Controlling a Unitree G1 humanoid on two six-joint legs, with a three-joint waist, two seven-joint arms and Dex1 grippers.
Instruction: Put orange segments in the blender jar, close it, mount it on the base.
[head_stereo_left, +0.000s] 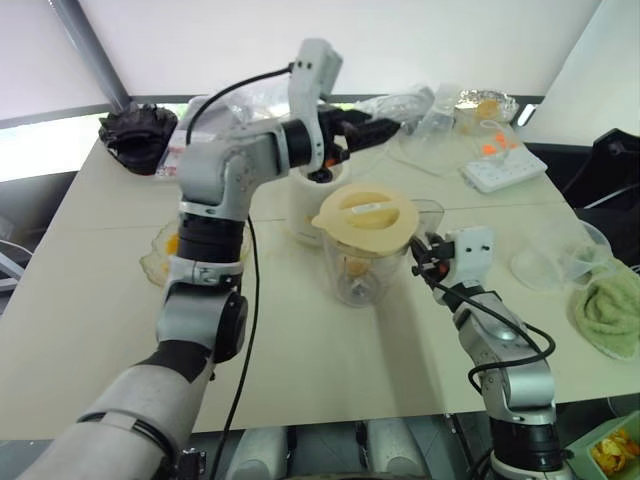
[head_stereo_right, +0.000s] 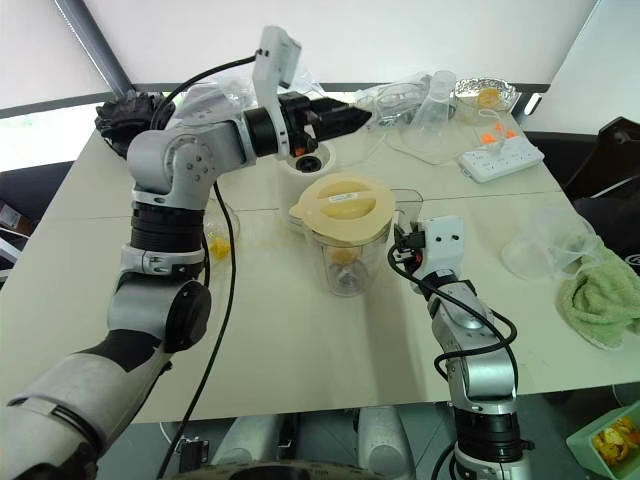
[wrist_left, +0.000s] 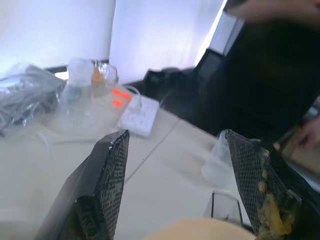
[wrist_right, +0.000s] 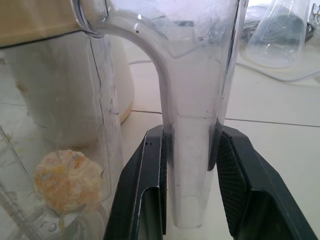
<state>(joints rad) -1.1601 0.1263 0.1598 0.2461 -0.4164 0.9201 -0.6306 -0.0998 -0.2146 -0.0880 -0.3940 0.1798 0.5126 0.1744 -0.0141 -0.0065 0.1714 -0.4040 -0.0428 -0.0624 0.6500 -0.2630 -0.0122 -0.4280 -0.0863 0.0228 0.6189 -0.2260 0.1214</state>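
The right gripper (wrist_right: 192, 192) clamps the handle of the clear plastic tapered blender jar (head_stereo_left: 360, 265) mid-table; left gripper (head_stereo_right: 362, 118) hangs spread, empty. Fruit in, cream round lid (head_stereo_left: 365, 218) on — mounting on the squat white base (head_stereo_right: 305, 165) remains.

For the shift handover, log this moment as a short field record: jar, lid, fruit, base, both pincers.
blender jar: upright on the table, not on the base
lid: cream, seated on the jar's mouth
orange segments: one chunk in the jar's bottom
base: white, behind the jar, socket bare
left pincer: open, raised above the table, pulp on one finger
right pincer: shut on the jar's handle
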